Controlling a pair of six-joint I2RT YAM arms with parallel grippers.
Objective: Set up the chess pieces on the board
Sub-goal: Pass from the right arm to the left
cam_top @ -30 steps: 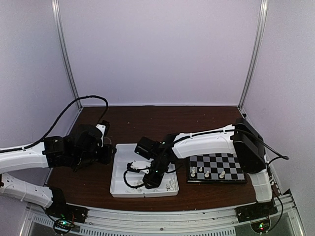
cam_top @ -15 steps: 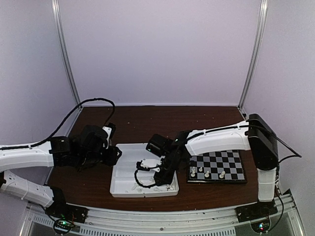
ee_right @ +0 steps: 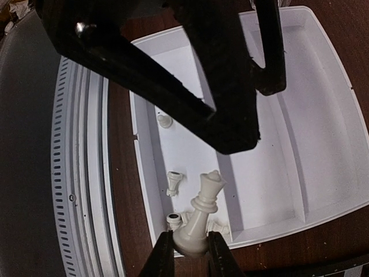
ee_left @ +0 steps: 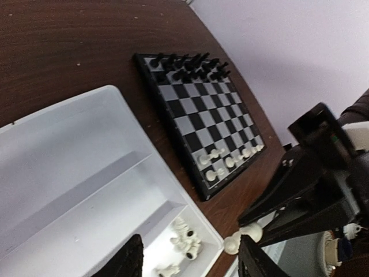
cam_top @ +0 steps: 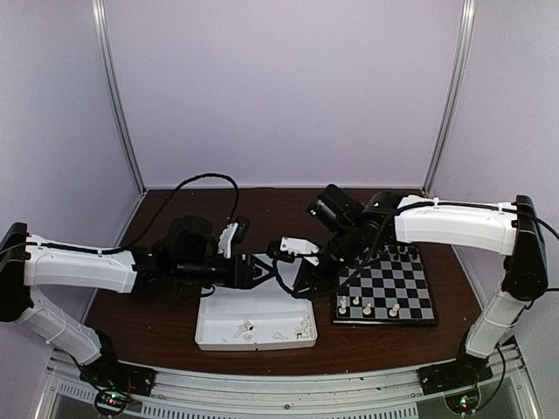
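My right gripper (ee_right: 190, 252) is shut on the round base of a tall white chess piece (ee_right: 200, 218), which hangs tilted over the near corner of the white tray (ee_right: 323, 150). From above, this gripper (cam_top: 301, 284) hovers over the tray's far edge. It faces my left gripper (cam_top: 262, 272), which stands open and empty. In the left wrist view the held piece (ee_left: 242, 236) shows beside the right-hand fingertip (ee_left: 256, 259). The board (cam_top: 389, 284) lies right of the tray. Black chess pieces (cam_top: 402, 253) fill its far rows and a few white ones (cam_top: 367, 307) stand in its near rows.
Loose white pieces (cam_top: 244, 330) lie in the near compartments of the tray (cam_top: 253, 307), some (ee_right: 173, 182) directly below the held one. The left gripper's black fingers (ee_right: 173, 75) fill the top of the right wrist view. A metal rail (ee_right: 81, 173) runs along the table's near edge.
The right gripper closed on the white piece in the tray and lifted it up and back. The left arm reached right toward the tray's far edge and opened wider.
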